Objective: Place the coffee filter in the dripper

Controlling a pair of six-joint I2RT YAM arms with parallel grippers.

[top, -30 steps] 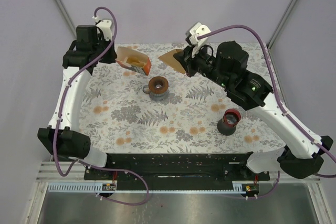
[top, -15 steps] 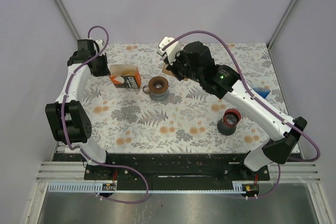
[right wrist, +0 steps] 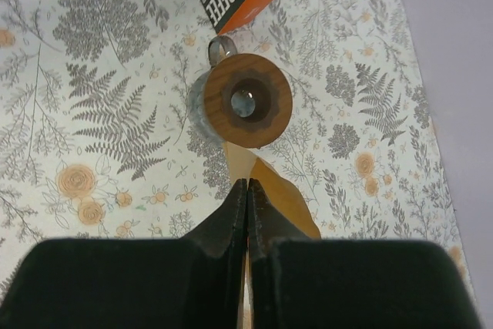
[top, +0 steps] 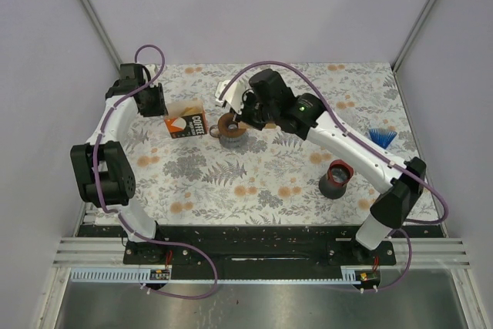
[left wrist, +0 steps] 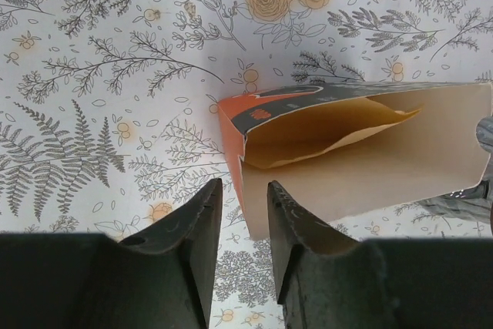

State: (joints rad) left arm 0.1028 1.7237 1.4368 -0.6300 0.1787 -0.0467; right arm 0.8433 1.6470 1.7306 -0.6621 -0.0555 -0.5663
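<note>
While the floral desk [top: 231,190] holds several things, only its far half matters. The right gripper [right wrist: 246,182] reaches over that half and is much the nearer to the job, its fingers pressed together on thin paper. The left gripper [left wrist: 241,186] sits at the filter box's corner with its fingers narrowly spread, clamping nothing I can see. The filter box [top: 187,123] stands upright toward the far left corner, and its open end shows more tan filters inside. The dripper [right wrist: 246,102] stands mid-desk toward the far edge, just beside the box, mouth up and empty, with its drain hole showing. A red-rimmed cup [top: 337,177] sits toward the right edge, contents unclear. The brown filter [right wrist: 283,207] is pinched by its edge, not yet in anything, and trails back from the fingertips. The dripper lies straight ahead, just beyond them. My guess for the next move: go forward, centre over the mouth, then lower.
</note>
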